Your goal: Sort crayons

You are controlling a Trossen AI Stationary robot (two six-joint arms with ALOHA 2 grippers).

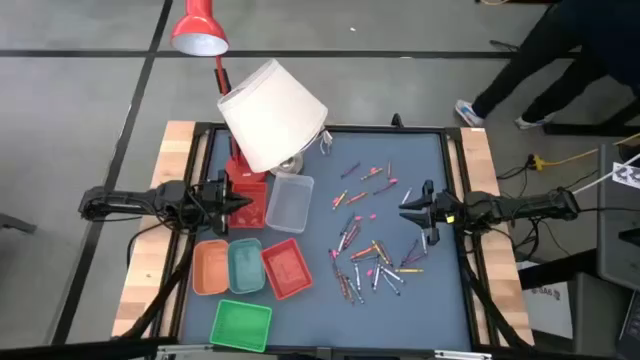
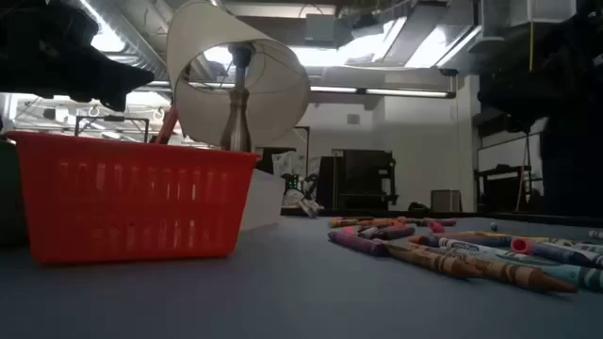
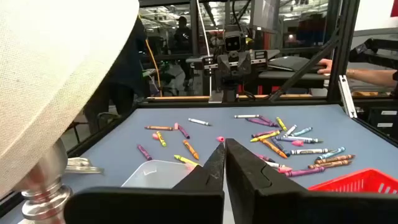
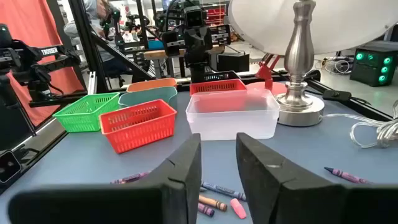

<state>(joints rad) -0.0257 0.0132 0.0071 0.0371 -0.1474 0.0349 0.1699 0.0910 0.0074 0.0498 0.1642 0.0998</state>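
Crayons (image 1: 372, 250) lie loose over the mat's 3–5 o'clock area in the high view, none in the trays (image 1: 244, 268) grouped at 8 o'clock, so sorting looks unstarted. Right gripper (image 1: 404, 207) hovers at their 3 o'clock edge; left gripper (image 1: 246, 203) waits by the lamp (image 1: 272, 113), crowding that side.

Low view: red tray (image 2: 122, 193) at 9 o'clock, open mat between it and the crayons.

Left wrist view: jaws nearly closed, empty.

Right wrist view: jaws slightly apart, holding nothing; clear tray (image 4: 231, 114) ahead.
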